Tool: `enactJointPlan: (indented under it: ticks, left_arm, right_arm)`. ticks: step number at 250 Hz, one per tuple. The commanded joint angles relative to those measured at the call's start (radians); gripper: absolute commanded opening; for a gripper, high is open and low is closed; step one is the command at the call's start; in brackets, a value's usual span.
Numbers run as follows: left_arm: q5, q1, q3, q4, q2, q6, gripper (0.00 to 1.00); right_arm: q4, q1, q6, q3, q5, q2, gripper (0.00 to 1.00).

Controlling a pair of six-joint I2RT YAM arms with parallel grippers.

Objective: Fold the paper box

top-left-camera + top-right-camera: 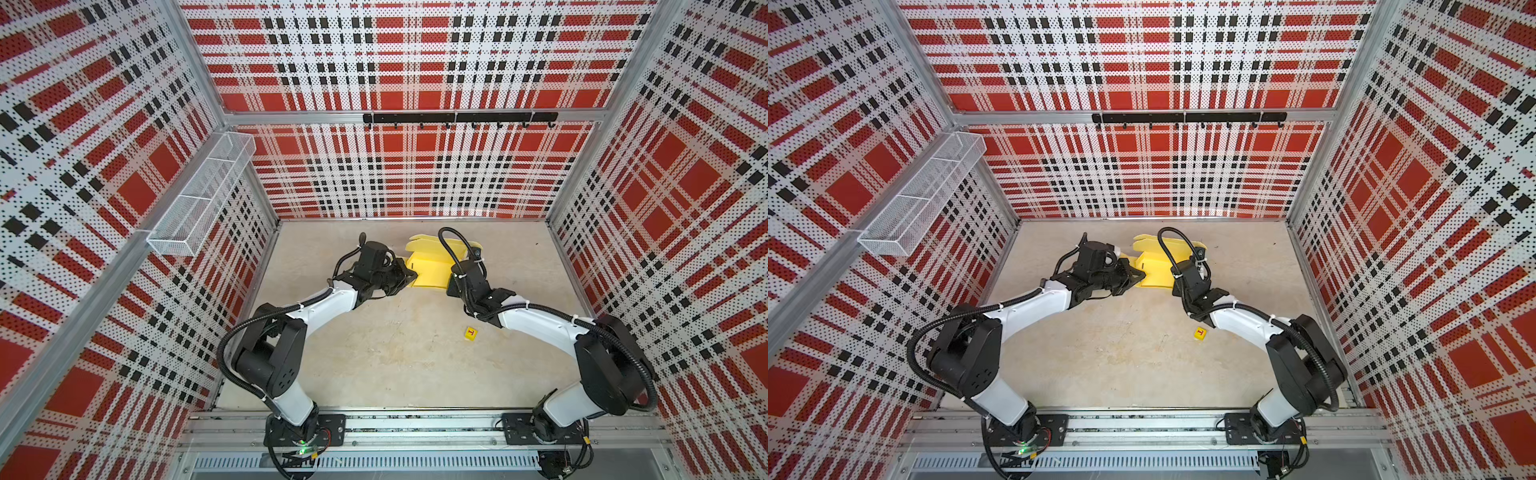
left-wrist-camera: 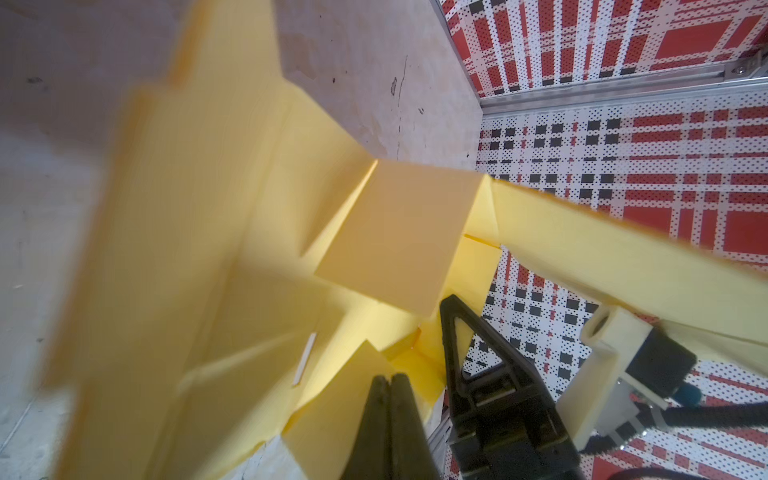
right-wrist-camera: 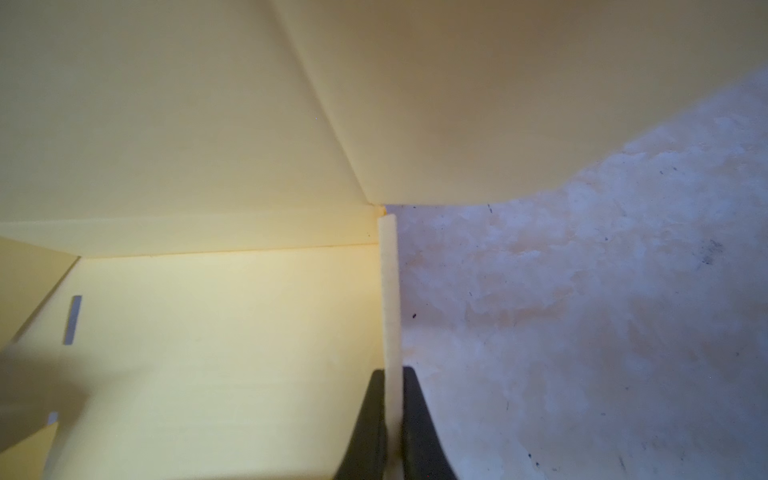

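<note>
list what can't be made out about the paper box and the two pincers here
- paper box, right side: both top views, covered by the right arm's wrist.
- left pincer: whether it pinches any cardboard; left wrist view, its shut tips overlap the sheet.
- right pincer: tips hidden under its own wrist in both top views.
- near flaps: blurred in the left wrist view.

Red-black plaid perforated walls (image 1: 415,62); mottled beige floor (image 1: 395,353); wire basket (image 1: 199,195).

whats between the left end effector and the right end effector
The partly folded paper box lies between the left end effector and the right end effector, seen in both top views.
</note>
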Motion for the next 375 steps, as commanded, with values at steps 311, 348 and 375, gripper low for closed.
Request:
enactJointPlan:
  ticks: [311,348,375]
  left_arm:
    - [0.156,0.238,0.053,-0.032,-0.136,0.278,0.49]
    - [0.137,0.243,-0.019,0.023,-0.132,0.269,0.60]
    - [0.167,0.236,-0.051,0.114,-0.119,0.218,0.66]
  right_arm:
    - [0.136,-0.133,-0.043,-0.167,-0.054,-0.202,0.00]
    - [0.158,-0.134,-0.041,-0.168,-0.077,-0.211,0.00]
    - [0.173,-0.133,-0.042,-0.167,-0.093,-0.212,0.00]
